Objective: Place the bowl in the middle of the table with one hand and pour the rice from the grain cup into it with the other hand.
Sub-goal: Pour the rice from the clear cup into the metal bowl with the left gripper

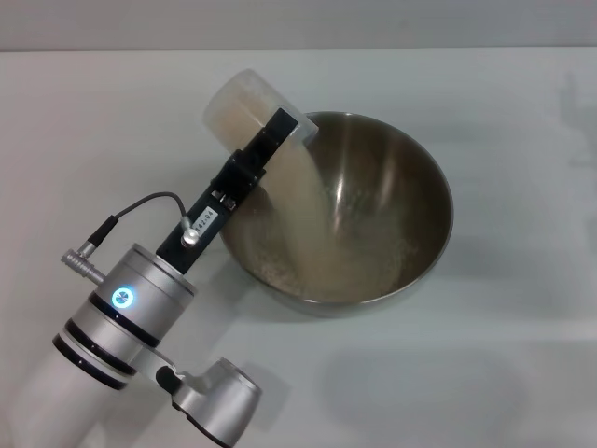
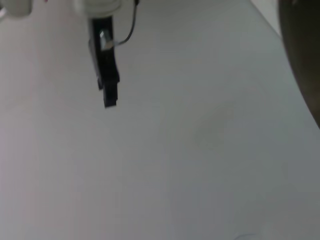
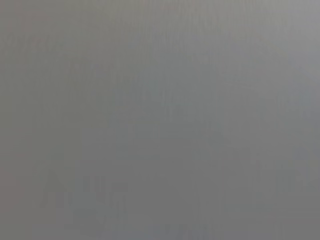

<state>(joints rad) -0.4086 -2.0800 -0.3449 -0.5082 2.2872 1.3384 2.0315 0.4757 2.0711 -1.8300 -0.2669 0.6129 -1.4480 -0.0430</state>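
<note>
**Rice poured from tilted cup into steel bowl**

A plain white counter [image 1: 522,355] fills the head view, bounded by a pale wall along the top edge. The bowl [image 1: 410,201] is set right of centre. From lower left, the left pincer [image 1: 266,154] is extended diagonally, closed on the tipped grain cup [image 1: 244,105] at the bowl's upper-left rim. Rice [image 1: 312,210] is streamed into the bowl. The right pincer is not seen in the head view.

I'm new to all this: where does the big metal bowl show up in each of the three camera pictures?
Head view: the bowl sits mid-picture on the table, the left gripper tipping the grain cup so rice streams in.
Left wrist view: probably only the dark curved edge at one side.
Right wrist view: not in it; plain grey.
Shared landmark: the white table.
</note>
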